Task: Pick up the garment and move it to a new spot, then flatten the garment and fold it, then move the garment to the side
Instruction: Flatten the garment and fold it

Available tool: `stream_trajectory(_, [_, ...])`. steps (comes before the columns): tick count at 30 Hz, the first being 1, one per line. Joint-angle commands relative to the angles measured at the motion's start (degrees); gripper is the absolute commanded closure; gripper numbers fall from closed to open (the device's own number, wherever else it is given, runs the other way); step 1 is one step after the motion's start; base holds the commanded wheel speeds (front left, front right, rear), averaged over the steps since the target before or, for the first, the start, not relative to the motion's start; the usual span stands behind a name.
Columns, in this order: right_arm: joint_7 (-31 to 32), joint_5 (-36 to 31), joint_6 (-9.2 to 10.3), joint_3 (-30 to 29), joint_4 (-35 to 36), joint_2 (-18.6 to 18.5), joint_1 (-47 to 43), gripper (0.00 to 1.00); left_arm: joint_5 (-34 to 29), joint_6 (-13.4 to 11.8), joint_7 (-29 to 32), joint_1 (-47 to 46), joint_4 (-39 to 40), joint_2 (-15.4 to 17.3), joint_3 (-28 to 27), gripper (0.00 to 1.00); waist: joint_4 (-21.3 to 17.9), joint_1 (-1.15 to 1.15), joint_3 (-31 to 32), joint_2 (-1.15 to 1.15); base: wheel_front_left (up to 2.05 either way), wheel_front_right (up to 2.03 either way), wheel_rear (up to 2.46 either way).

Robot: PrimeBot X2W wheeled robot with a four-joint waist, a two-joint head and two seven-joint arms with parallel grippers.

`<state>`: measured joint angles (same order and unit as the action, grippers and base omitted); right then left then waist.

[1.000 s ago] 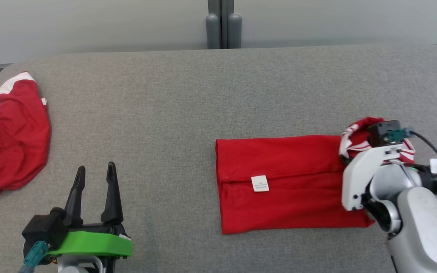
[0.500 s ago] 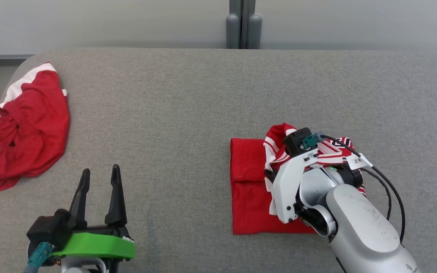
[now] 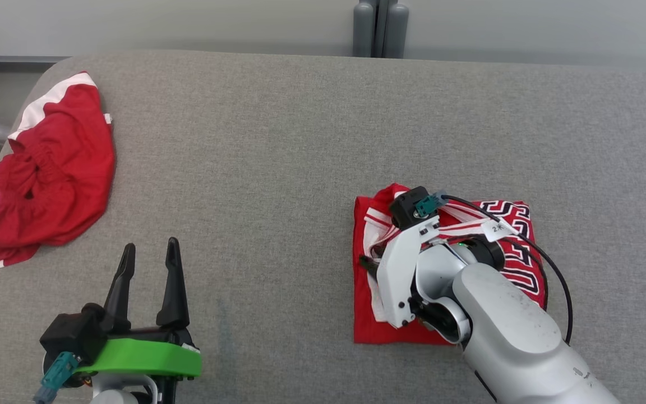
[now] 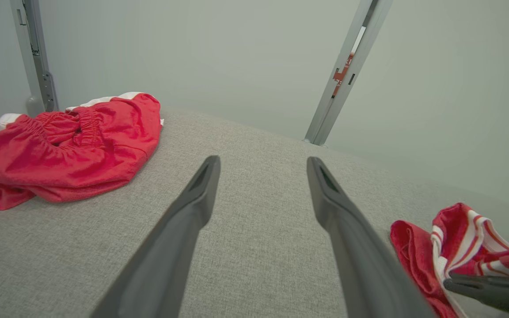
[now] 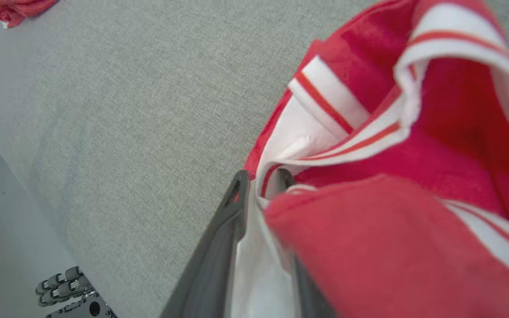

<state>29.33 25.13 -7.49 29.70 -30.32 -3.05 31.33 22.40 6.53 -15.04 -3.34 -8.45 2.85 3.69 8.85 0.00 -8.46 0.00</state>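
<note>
The garment (image 3: 516, 224), a red jersey with white striped trim and black lettering, lies folded into a compact rectangle at the right of the grey table (image 3: 278, 168). My right gripper (image 3: 369, 264) is low over its left edge, and the pale forearm covers the middle. In the right wrist view the right gripper (image 5: 261, 181) has its two fingers close together with white trim of the garment (image 5: 369, 88) between them. My left gripper (image 3: 149, 249) stands open and empty at the lower left, well apart from the garment (image 4: 453, 238). In its own view the left gripper (image 4: 263, 163) points across bare table.
A second red garment with white bands (image 3: 48, 174) lies crumpled at the table's left edge, also in the left wrist view (image 4: 60, 145). Grey posts (image 3: 379, 28) stand behind the table's far edge. Bare grey cloth lies between the two garments.
My right gripper has carried the striped end of the garment leftwards over the flat red part, halving its width. The head camera has shifted. The left gripper has stayed still and open.
</note>
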Motion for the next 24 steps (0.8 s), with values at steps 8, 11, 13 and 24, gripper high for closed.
stream_trajectory(8, [-3.11, 12.28, 0.0, 4.48, 6.43, 0.1, 1.31, 0.0, 0.52, -0.08, -0.18, -0.68, 0.04, 0.1, -0.98, 0.0, -1.5, 0.0, 0.4, 0.0, 0.0, 0.0, 0.0])
stream_trajectory(11, [-4.35, 16.04, 0.0, 5.38, 10.39, 0.1, 1.65, 0.0, 0.35, -0.23, -0.18, -0.62, 0.16, 0.1, -1.05, 0.0, -2.34, 0.0, 0.71, 0.0, 0.0, 0.0, 0.0])
stream_trajectory(13, [-5.46, 17.04, 0.0, 4.87, 12.48, 0.06, 1.7, 0.0, 0.21, -0.31, -0.18, -0.51, 0.35, 0.1, -1.01, 0.0, -2.79, 0.0, 0.92, 0.0, 0.0, 0.0, 0.0])
stream_trajectory(24, [-16.75, 5.79, 0.0, -7.76, 19.49, -7.52, -6.21, 0.0, -0.49, -0.94, -0.18, 0.87, 1.4, 0.1, -0.64, 0.0, -4.61, 0.0, 2.26, 0.0, 0.0, 0.0, 0.0])
